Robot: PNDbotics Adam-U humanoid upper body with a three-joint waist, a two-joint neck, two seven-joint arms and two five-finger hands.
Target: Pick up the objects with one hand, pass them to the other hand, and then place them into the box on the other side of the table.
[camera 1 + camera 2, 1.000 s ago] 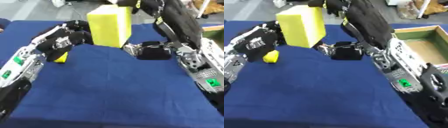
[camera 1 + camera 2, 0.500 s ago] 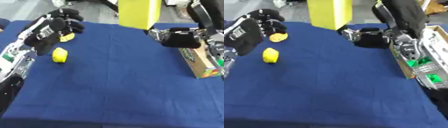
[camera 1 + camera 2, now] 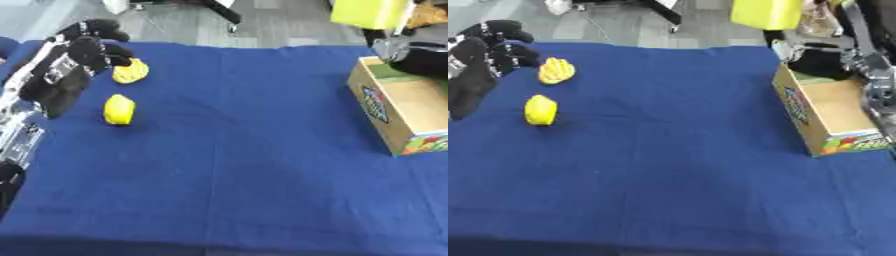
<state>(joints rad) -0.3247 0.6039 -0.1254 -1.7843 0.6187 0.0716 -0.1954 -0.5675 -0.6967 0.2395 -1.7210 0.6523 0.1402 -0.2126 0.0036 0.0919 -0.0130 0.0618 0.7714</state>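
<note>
Now the right hand (image 3: pixel 820 57), fingers' state hidden, carries the yellow foam block (image 3: pixel 767 12) toward the open cardboard box (image 3: pixel 833 107); lowering and release come next, I judge.

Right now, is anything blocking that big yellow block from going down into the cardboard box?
Nothing visible does. The big yellow block is held up by the right hand near the far end of the open cardboard box, whose visible inside looks bare.

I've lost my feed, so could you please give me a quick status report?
Right hand carrying yellow block toward the box. Left hand curled, empty, beside two small yellow things. Nothing in the way.
</note>
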